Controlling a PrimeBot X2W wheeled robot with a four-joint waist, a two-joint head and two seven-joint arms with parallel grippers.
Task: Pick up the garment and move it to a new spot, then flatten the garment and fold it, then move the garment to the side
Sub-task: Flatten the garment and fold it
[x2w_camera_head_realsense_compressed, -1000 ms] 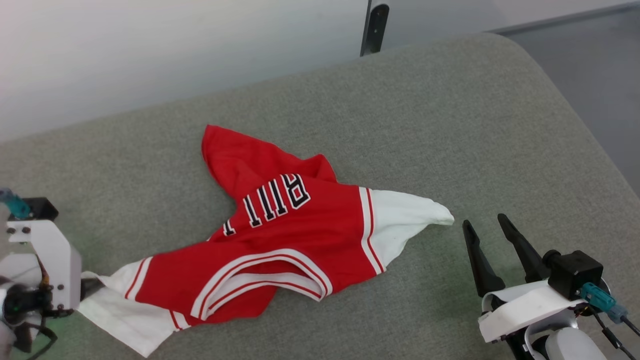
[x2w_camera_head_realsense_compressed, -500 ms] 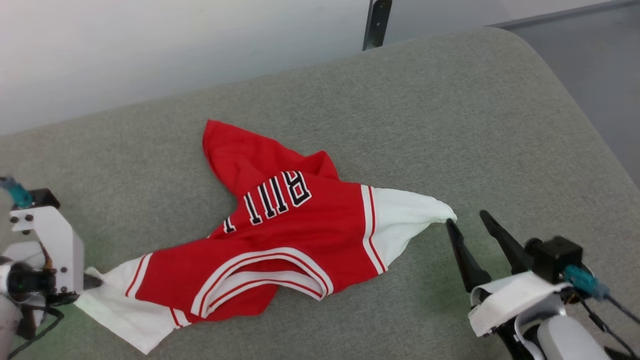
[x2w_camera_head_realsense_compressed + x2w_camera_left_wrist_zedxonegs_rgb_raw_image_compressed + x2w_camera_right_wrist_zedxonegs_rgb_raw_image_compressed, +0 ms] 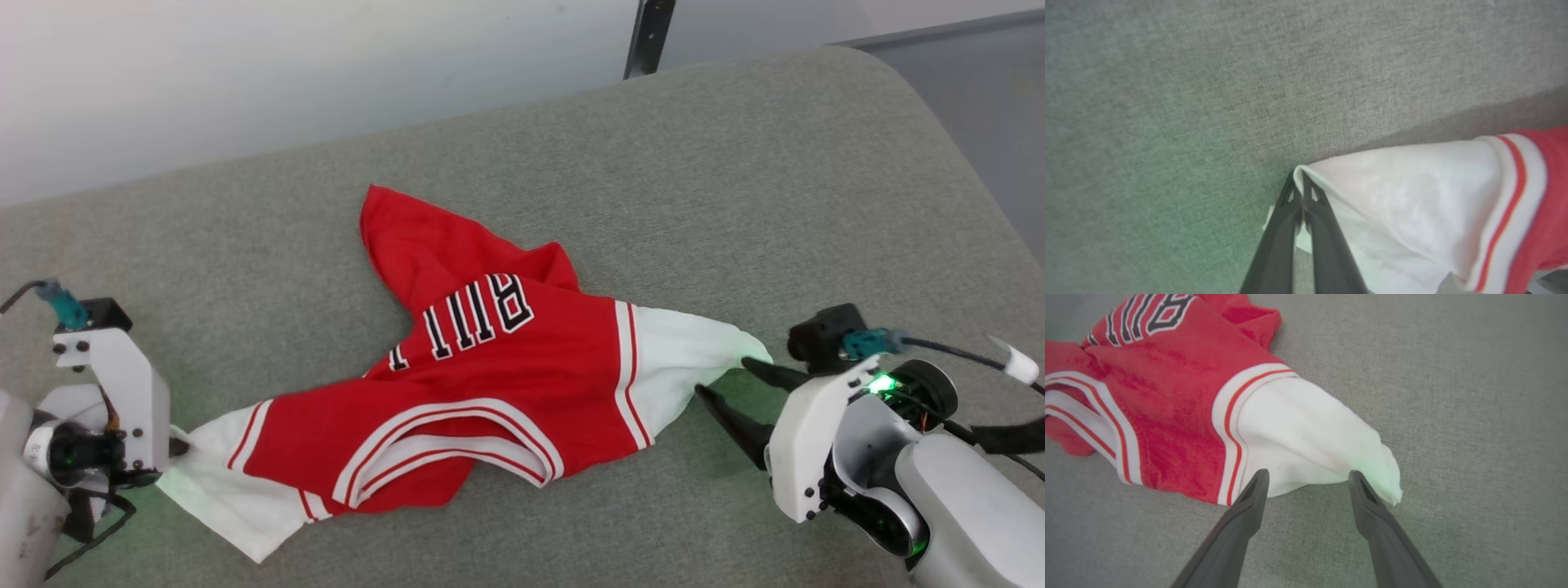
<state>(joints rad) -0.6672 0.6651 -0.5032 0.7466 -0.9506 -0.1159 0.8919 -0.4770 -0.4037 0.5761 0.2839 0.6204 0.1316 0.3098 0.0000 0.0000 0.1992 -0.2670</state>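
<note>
The garment [image 3: 490, 392], a red jersey with white sleeves and black lettering, lies crumpled across the grey-green padded surface [image 3: 735, 204]. My left gripper [image 3: 175, 447] is at its left end, shut on the edge of the white sleeve. The left wrist view shows the gripper [image 3: 1301, 185] pinching a fold of that sleeve of the garment [image 3: 1412, 196]. My right gripper [image 3: 721, 376] stands open at the tip of the other white sleeve. In the right wrist view, the gripper [image 3: 1308, 473] straddles the lower edge of that sleeve on the garment [image 3: 1180, 416].
A pale wall runs along the far edge of the surface, with a dark post [image 3: 649, 37] behind it. The surface's rounded right corner drops off to grey floor [image 3: 1004, 98]. Bare padding lies beyond the garment and to its right.
My left gripper has shut on the left white sleeve. My right gripper has moved left and turned until its open fingers reach the right sleeve's tip. The head camera has shifted a little.
</note>
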